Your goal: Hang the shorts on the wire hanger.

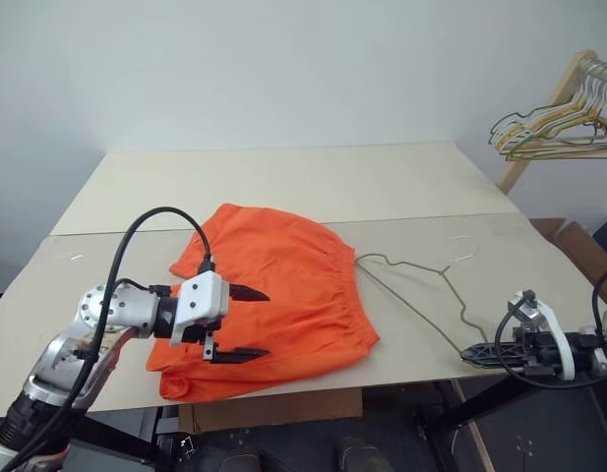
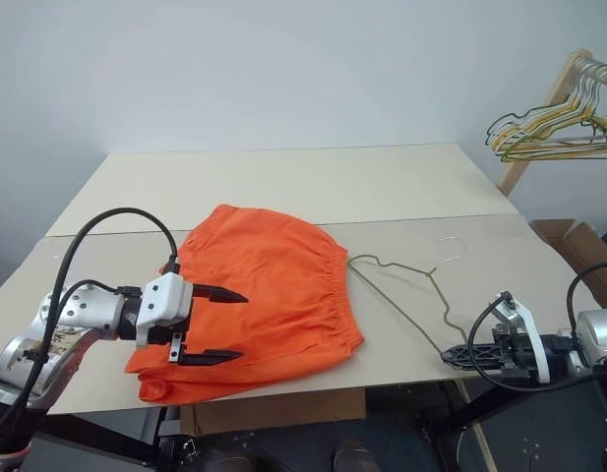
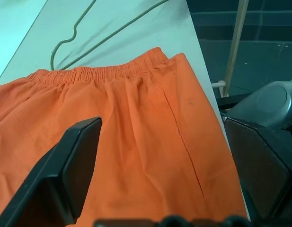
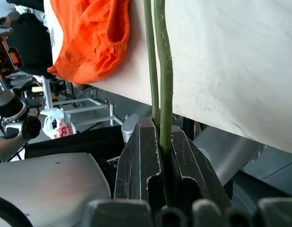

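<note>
The orange shorts [image 1: 283,285] lie flat on the table [image 1: 283,177], waistband [image 1: 350,285] turned toward the wire hanger [image 1: 421,290]. My left gripper [image 1: 267,323] hovers open over the shorts' near-left part, fingers pointing right, with nothing between them. In the left wrist view the shorts [image 3: 136,118] spread under the open fingers [image 3: 75,161]. The thin hanger lies on the table right of the shorts, its hook [image 1: 465,246] at the far side. My right gripper [image 1: 472,356] is shut on the hanger's near corner at the table's front edge. The right wrist view has the wire [image 4: 163,94] pinched between its fingers.
A wooden rack with bunched yellow and green hangers [image 1: 554,123] stands at the far right. A cardboard box [image 1: 578,246] sits beside the table's right edge. The table's front edge runs just under both grippers.
</note>
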